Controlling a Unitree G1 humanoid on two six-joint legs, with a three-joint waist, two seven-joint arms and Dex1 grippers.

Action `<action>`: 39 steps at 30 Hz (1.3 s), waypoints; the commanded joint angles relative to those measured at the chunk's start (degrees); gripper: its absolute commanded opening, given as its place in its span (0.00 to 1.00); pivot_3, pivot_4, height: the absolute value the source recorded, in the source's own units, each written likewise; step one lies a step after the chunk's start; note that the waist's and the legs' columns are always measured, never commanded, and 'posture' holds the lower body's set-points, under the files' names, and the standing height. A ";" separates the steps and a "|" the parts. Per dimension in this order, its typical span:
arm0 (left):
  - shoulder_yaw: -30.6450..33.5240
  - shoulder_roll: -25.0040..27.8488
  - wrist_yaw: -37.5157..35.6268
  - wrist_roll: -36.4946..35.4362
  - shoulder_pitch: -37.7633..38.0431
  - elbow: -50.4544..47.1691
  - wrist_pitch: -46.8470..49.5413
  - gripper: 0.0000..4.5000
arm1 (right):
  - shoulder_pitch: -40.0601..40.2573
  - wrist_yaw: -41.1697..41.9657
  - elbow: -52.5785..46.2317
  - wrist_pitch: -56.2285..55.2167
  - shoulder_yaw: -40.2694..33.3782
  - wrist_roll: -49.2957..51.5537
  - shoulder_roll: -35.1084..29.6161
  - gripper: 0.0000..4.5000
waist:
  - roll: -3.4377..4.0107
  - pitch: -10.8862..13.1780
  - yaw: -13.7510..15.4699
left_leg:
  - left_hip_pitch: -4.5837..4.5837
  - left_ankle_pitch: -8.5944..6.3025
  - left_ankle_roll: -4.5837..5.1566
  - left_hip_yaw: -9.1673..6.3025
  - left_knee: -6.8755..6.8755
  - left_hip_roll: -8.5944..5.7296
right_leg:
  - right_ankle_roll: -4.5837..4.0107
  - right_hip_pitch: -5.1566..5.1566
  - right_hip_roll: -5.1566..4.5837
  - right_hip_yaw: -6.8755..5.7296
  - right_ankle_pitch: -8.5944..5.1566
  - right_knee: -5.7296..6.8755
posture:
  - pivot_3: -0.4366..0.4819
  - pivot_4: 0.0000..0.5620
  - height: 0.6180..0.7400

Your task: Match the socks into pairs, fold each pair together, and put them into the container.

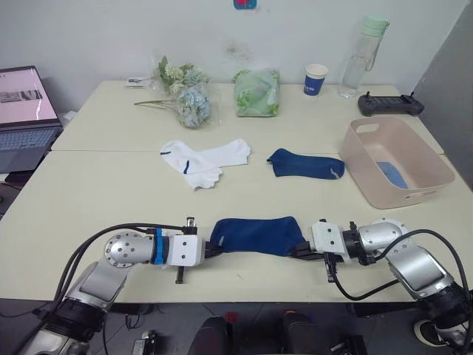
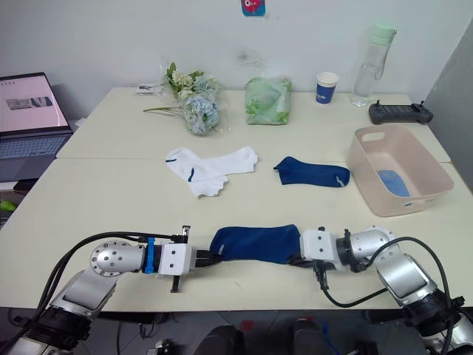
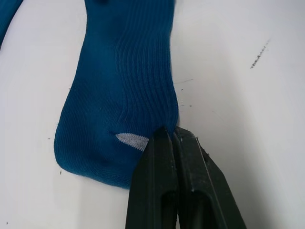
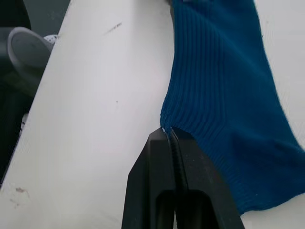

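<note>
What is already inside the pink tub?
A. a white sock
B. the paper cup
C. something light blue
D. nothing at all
C: a light blue sock lies on the floor of the pink tub, while the white socks and the paper cup sit out on the table.

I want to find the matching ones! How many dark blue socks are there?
2. One lies near the table's front edge, pinched at each end by a tool. The other lies flat beside the tub.
</note>
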 commanded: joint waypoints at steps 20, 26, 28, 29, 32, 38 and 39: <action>0.61 9.63 -0.92 -31.23 -1.22 -20.15 53.01 0.01 | -2.35 1.33 -9.23 31.04 -5.30 23.54 -10.96 0.00 | -0.07 0.07 -0.24 | 0.01 -0.02 0.04 -0.03 -0.01 0.01 | 0.03 0.03 0.29 -0.04 -0.02 -0.02 | 0.48 0.27 1.00; -5.49 2.55 -0.93 -18.98 -12.34 -7.27 44.90 0.01 | -11.01 3.46 7.02 19.11 0.31 12.01 -5.84 0.00 | -0.09 0.08 -0.20 | -0.06 -0.01 0.02 0.00 0.01 0.02 | 0.02 -0.05 0.33 -0.03 -0.01 -0.04 | 0.48 0.27 1.00; -6.60 1.26 -1.18 -15.50 -14.20 -3.87 41.78 0.01 | -11.99 4.48 10.48 16.44 0.78 9.99 -4.91 0.00 | -0.09 0.08 -0.16 | -0.14 0.00 0.00 -0.01 0.01 0.02 | 0.02 -0.10 0.32 -0.01 -0.01 -0.08 | 0.48 0.27 1.00; -7.30 1.02 -2.06 -13.99 -14.85 -2.47 40.01 0.01 | -12.30 5.04 11.83 15.41 0.89 9.19 -4.60 0.00 | -0.09 0.08 -0.16 | -0.15 0.00 -0.01 -0.01 0.01 0.02 | 0.02 -0.10 0.30 0.01 -0.01 -0.10 | 0.48 0.27 1.00; -8.43 0.11 -3.37 -10.53 -16.51 1.03 36.22 0.01 | -12.74 6.02 13.92 12.96 0.76 7.23 -4.10 0.00 | -0.09 0.08 -0.15 | -0.17 0.00 -0.01 0.01 0.00 0.03 | 0.02 -0.14 0.26 0.03 -0.01 -0.09 | 0.48 0.27 1.00; -9.27 -2.69 -4.05 -5.65 -19.69 7.32 30.48 0.01 | -12.75 5.21 15.58 9.29 -0.13 4.26 -2.77 0.00 | -0.08 0.08 -0.14 | -0.12 0.00 0.00 0.00 0.06 0.00 | 0.01 -0.10 0.25 0.02 -0.01 0.00 | 0.48 0.27 1.00; -9.19 -3.08 -4.21 -5.18 -20.12 8.25 29.81 0.01 | -12.81 4.87 15.66 8.92 -0.37 4.03 -2.49 0.00 | -0.08 0.08 -0.14 | -0.12 0.00 0.00 0.00 0.07 0.00 | 0.01 -0.09 0.25 0.02 -0.01 0.00 | 0.48 0.27 1.00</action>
